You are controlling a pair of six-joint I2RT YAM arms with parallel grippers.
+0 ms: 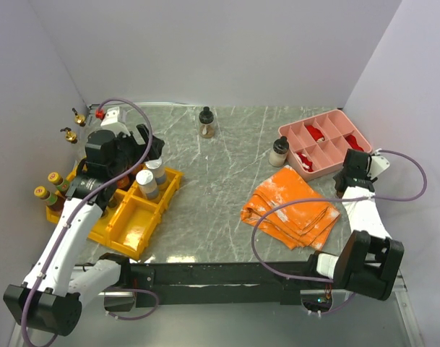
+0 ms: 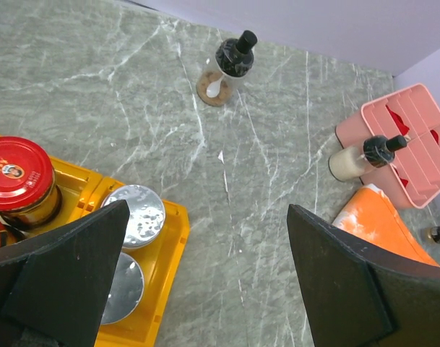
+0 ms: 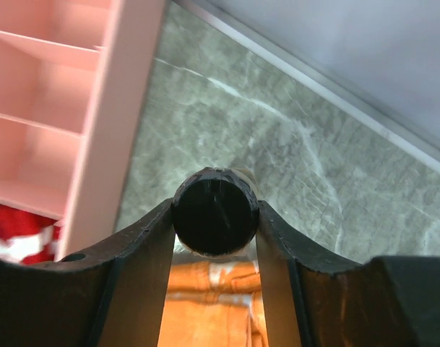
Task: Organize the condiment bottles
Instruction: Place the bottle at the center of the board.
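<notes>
My right gripper (image 3: 215, 219) is shut on the black cap of a small bottle (image 3: 215, 208), beside the pink tray (image 3: 110, 108) and above the orange cloths (image 3: 205, 303). In the top view that gripper (image 1: 350, 175) hides the bottle. My left gripper (image 2: 208, 217) hangs open and empty over the edge of the yellow bin (image 2: 173, 246), in which stand two silver-lidded jars (image 2: 135, 217) and a red-lidded jar (image 2: 19, 181). A black-topped jar with brown contents (image 1: 206, 123) stands at the back. A black-topped bottle with pale contents (image 1: 279, 150) stands against the pink tray (image 1: 299, 130).
Gold-spout bottles (image 1: 76, 116) stand by the left wall. Yellow-topped bottles (image 1: 55, 178) stand at the yellow bins' (image 1: 133, 231) left end. Folded orange cloths (image 1: 295, 210) lie right of centre. Red items lie in the pink tray.
</notes>
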